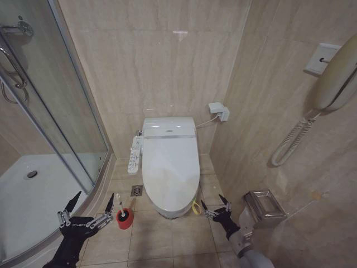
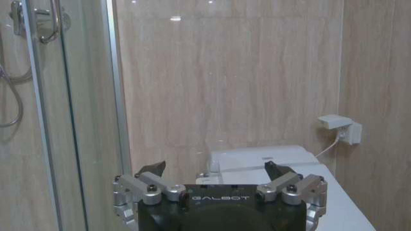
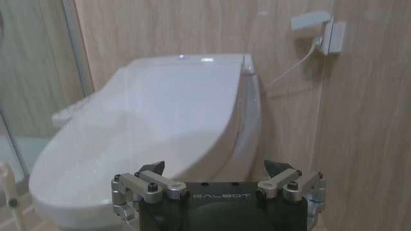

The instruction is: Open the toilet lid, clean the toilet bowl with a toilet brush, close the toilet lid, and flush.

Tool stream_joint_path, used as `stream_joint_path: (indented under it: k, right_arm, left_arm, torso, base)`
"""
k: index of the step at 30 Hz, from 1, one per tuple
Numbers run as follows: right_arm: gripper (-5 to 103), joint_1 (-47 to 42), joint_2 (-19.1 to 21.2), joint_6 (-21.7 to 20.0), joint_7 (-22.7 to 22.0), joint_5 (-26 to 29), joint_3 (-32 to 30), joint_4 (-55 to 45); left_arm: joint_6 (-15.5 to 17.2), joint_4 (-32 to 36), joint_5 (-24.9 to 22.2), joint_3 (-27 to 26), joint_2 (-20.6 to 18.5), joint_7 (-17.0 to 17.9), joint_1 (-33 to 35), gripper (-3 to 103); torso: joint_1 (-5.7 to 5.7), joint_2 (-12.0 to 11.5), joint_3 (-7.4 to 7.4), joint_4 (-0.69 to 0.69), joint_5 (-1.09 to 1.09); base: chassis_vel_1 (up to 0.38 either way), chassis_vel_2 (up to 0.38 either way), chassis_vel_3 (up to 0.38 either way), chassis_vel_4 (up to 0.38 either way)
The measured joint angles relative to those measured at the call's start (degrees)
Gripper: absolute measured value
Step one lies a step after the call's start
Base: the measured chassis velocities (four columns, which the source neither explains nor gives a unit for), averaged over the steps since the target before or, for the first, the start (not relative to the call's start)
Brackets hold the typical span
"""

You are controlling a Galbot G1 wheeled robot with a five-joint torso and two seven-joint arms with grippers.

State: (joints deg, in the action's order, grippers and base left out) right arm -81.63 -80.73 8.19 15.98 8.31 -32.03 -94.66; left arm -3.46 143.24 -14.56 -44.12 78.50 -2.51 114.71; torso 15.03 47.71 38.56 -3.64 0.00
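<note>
Toilet bowl point(image 1: 167, 209) frame centre, toilet lid point(image 1: 170, 167) down, shut. Left gripper point(image 1: 89, 209) lower left, right gripper point(image 1: 215, 205) lower right, both spread, empty. Toilet brush point(image 1: 121, 211) lower left in red holder point(image 1: 125, 219). Best: hook lid's front edge, lift slowly.

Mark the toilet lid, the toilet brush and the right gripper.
glossy white oval plastic toilet lid point(image 1: 170, 167): head view, closed top.
thin white-handled toilet brush point(image 1: 121, 203): head view, handle.
right gripper point(image 1: 216, 207): head view, between fingers.
</note>
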Motion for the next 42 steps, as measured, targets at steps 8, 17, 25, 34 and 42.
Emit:
stream_joint_path:
  k: [8, 17, 25, 34, 42]
  right_arm:
    - [100, 1.7, 1.5, -0.1, 0.1, -1.4, 1.4, 3.5]
    - [100, 5.2, 2.6, 1.5, -0.6, -3.6, 4.4, 9.3]
    - [100, 8.1, 3.0, 2.3, -0.7, -4.0, 5.1, 14.3]
    - [100, 9.8, 3.2, 2.2, -1.1, -4.1, 5.6, 16.3]
    - [100, 10.2, 3.5, 2.1, -1.3, -4.7, 6.4, 17.3]
  left_arm:
    - [0.0, 0.0, 0.0, 0.0, 0.0, 0.0, 0.0, 100]
    - [0.0, 0.0, 0.0, 0.0, 0.0, 0.0, 0.0, 100]
    - [0.0, 0.0, 0.0, 0.0, 0.0, 0.0, 0.0, 100]
    - [0.0, 0.0, 0.0, 0.0, 0.0, 0.0, 0.0, 100]
    - [0.0, 0.0, 0.0, 0.0, 0.0, 0.0, 0.0, 100]
  torso:
    - [0.0, 0.0, 0.0, 0.0, 0.0]
    - [0.0, 0.0, 0.0, 0.0, 0.0]
    - [0.0, 0.0, 0.0, 0.0, 0.0]
    - [0.0, 0.0, 0.0, 0.0, 0.0]
    - [0.0, 0.0, 0.0, 0.0, 0.0]
  base:
    - [0.0, 0.0, 0.0, 0.0]
    - [0.0, 0.0, 0.0, 0.0]
    - [0.0, 0.0, 0.0, 0.0]
    - [0.0, 0.0, 0.0, 0.0]
    - [0.0, 0.0, 0.0, 0.0]
